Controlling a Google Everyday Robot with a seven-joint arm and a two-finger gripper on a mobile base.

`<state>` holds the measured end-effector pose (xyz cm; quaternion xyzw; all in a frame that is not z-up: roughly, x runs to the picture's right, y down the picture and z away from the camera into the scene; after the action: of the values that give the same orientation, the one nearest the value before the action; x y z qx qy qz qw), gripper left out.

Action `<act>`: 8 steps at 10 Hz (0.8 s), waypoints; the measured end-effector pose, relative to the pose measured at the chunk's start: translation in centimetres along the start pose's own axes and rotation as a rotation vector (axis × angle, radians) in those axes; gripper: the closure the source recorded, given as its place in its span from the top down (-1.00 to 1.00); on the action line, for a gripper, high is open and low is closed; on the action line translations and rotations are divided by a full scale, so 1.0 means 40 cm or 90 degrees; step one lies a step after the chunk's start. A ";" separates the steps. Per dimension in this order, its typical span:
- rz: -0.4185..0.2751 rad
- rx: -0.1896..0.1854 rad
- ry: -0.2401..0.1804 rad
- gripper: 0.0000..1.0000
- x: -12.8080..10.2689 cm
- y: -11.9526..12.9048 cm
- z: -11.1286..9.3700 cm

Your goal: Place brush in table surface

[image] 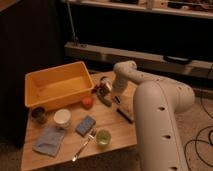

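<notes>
A slim stick that I take for the brush (124, 113), pale at its upper end and dark at its lower end, lies flat on the wooden table surface (115, 131) near the right edge. My gripper (115, 94) hangs low over the back of the table, just off the right corner of the yellow tub and up-left of the brush. A short dark greenish thing (105, 100) lies just left of the gripper, and I cannot tell whether they touch. My white arm (157, 115) comes in from the right and hides the table's right edge.
A yellow tub (56, 86) fills the back left. In front of it stand an orange-red fruit (88, 102), a white bowl (62, 118), a dark cup (38, 114), a blue-grey block (86, 125), a blue cloth (49, 141), a fork (82, 145) and a green cup (103, 137).
</notes>
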<state>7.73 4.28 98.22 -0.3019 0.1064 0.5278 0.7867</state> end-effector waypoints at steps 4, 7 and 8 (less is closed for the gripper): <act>0.029 0.023 -0.014 -0.86 -0.010 0.002 -0.099; 0.037 0.046 -0.034 -0.86 -0.020 0.010 -0.222; 0.038 0.052 -0.043 -0.86 -0.025 0.012 -0.250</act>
<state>8.38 -2.23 90.58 -0.2485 0.1105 0.5561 0.7854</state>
